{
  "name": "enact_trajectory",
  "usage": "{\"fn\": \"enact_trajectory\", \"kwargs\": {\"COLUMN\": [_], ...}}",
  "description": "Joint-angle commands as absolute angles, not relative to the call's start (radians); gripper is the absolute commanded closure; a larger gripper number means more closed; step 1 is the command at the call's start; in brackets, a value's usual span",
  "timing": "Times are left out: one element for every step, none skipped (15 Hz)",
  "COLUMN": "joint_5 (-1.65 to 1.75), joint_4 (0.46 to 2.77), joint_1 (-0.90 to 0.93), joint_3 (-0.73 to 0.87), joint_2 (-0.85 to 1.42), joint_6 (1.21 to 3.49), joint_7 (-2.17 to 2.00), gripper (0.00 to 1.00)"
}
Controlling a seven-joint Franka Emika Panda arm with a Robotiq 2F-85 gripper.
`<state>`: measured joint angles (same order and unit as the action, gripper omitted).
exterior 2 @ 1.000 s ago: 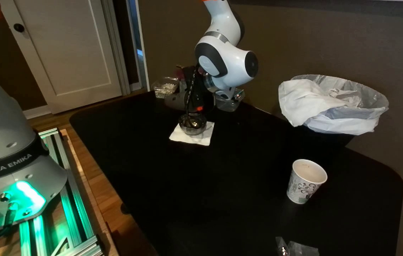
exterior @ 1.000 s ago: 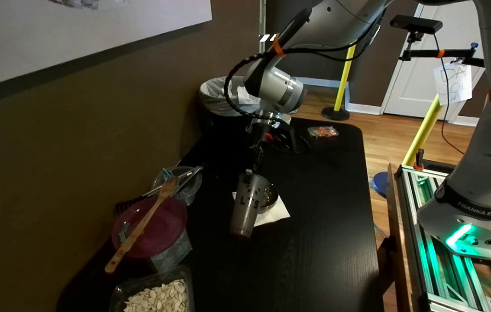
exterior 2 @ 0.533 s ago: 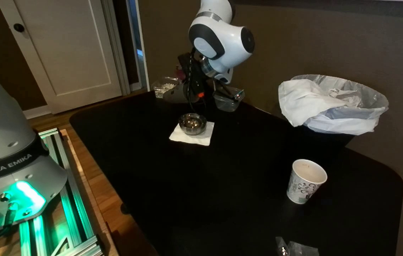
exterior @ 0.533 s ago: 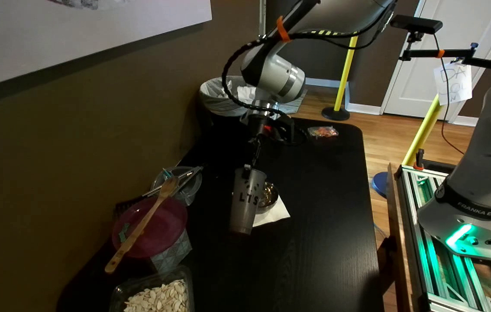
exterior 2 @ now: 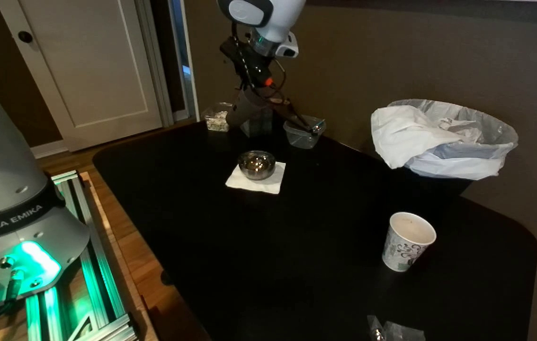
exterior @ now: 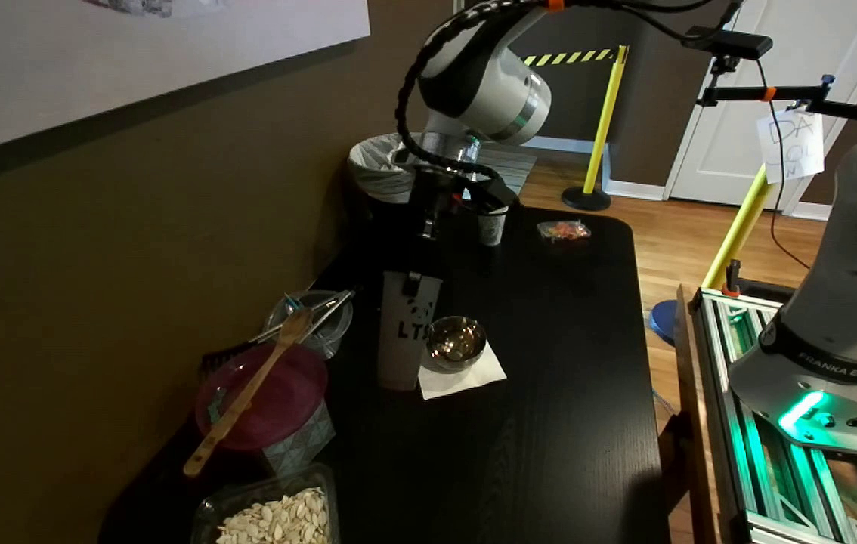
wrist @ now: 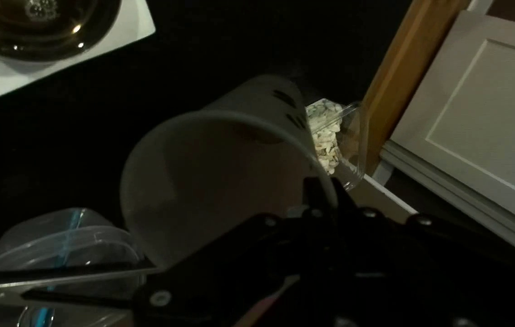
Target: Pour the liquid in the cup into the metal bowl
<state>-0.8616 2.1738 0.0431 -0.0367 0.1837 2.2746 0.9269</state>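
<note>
The jaws are clamped on the cup (exterior: 404, 332), gripping its side at the rim and holding it tilted above the counter (exterior: 549, 453). Over the last second the cup rises and draws back from the metal bowl (exterior 2: 256, 174), and it tips less: from lying nearly flat in an exterior view it comes partway upright, base low, mouth high. In the wrist view dark counter shows between the two, so the mouth appears not to be over the metal bowl. That sits unmoved on its napkin (exterior: 466, 381), in plain sight in both exterior views. In the wrist view it seems to hold a brown, glossy liquid (wrist: 46, 29) with a patch of bubbles (wrist: 42, 10); I judge the pour done, or all but done, and this the retreat. The cup's inside is dim, with a brownish patch low down, so how much remains I cannot tell. What comes next probably calls for righting the cup fully and setting it down, with drips the main risk. Farther out, the clear tub (exterior 2: 302, 141), the pink bowl (exterior: 285, 404) with its spoon (exterior: 251, 387) and the seeds (exterior: 277, 517) crowd the side the cup draws toward, so a knock seems possible; the paper cup (exterior 2: 406, 246) stands well apart from these.
</note>
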Motion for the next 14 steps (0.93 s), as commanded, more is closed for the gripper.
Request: {"fn": "enact_trajectory", "kwargs": {"joint_5": [-0.764,-0.725,-0.689,-0.645,-0.602,-0.550,-0.495,-0.439,-0.392,-0.344,-0.300,-0.260,-0.217,-0.173], "joint_4": [2.227,2.226,2.230,2.237,2.244,2.252,2.264,2.277,2.287,2.299,2.307,2.315,2.322,2.326], "joint_1": [0.073,0.079,0.085,0.091,0.095,0.099,0.101,0.103,0.101,0.102,0.102,0.101,0.102,0.105], "joint_3": [-0.075,-0.084,-0.095,-0.105,-0.115,-0.124,-0.131,-0.139,-0.148,-0.155,-0.161,-0.169,-0.174,-0.176], "joint_2": [0.147,0.158,0.160,0.168,0.174,0.181,0.188,0.194,0.201,0.206,0.214,0.223,0.234,0.245], "joint_6": [2.442,2.492,2.537,2.583,2.630,2.670,2.712,2.747,2.781,2.807,2.838,2.860,2.887,2.899], "joint_7": [0.953,0.949,0.948,0.942,0.939,0.932,0.925,0.918,0.911,0.897,0.888,0.880,0.871,0.855], "gripper": [0.99,0.99,0.99,0.99,0.99,0.99,0.99,0.99,0.99,0.99,0.99,0.99,0.99,0.99]}}
